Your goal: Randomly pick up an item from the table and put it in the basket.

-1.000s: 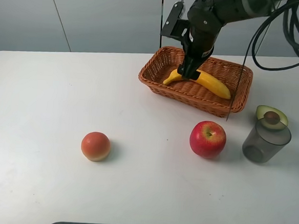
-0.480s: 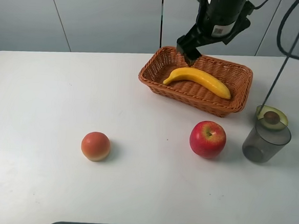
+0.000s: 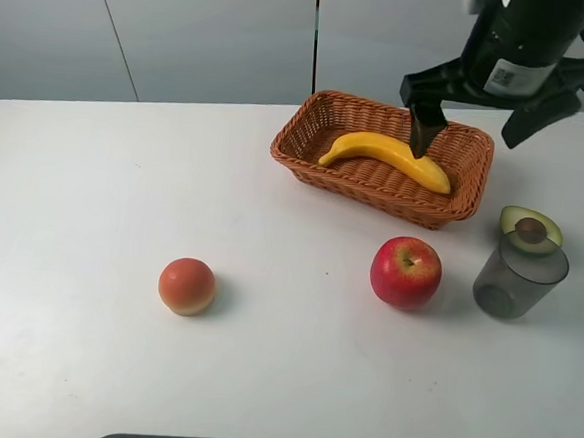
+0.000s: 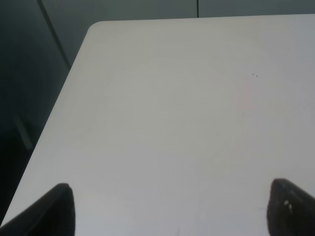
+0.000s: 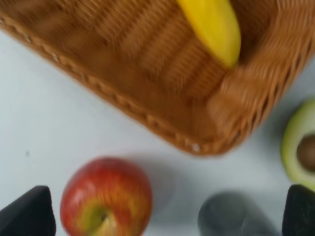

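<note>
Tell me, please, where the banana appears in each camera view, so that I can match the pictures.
Exterior high: the banana lies lengthwise in the basket, right of centre and towards the back of the table.
Left wrist: not in it; only white table shows.
Right wrist: one end of the banana shows, cut off by the picture's edge, inside the basket.
Shared landmark: the red apple, in front of the basket in the exterior and right wrist views.

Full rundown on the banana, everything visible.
The banana is yellow, smooth and curved, whole and unpeeled, tapering at both ends. It lies flat on the floor of the woven wicker basket, running lengthwise, with one end close to the basket's right wall in the high view. Only the basket touches it. The right gripper hangs open above, not holding it.
</note>
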`<state>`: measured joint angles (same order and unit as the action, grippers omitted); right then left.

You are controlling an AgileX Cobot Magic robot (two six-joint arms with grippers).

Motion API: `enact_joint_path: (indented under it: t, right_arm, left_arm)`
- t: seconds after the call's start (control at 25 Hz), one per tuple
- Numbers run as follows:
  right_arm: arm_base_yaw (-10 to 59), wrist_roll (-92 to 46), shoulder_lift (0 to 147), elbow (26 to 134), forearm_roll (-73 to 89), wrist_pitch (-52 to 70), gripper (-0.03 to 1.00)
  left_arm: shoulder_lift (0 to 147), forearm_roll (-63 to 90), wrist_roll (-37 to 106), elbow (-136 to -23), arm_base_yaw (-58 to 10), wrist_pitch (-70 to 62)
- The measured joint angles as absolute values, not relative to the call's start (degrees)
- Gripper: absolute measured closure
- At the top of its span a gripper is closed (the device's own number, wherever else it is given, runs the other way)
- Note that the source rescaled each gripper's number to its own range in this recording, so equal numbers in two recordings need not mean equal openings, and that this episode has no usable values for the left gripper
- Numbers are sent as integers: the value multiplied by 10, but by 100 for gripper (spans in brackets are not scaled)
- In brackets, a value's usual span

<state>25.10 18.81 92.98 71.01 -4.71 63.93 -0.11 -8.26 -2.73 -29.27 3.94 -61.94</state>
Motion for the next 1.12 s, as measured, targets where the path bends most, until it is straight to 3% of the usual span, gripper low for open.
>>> enact_joint_path:
  t: [0.52,0.88,1.12]
  right_arm:
    - [122,192,720,500,42,576,-3]
    - [-7,139,556,407,41,574,-3]
    - [-27,81,431,382,40,583,-3]
  left_arm:
    - [-1,-83,-27,-293,39,-619]
    - [-1,-83,-27,-293,39,-619]
    - [-1,-83,-27,-293,39,-619]
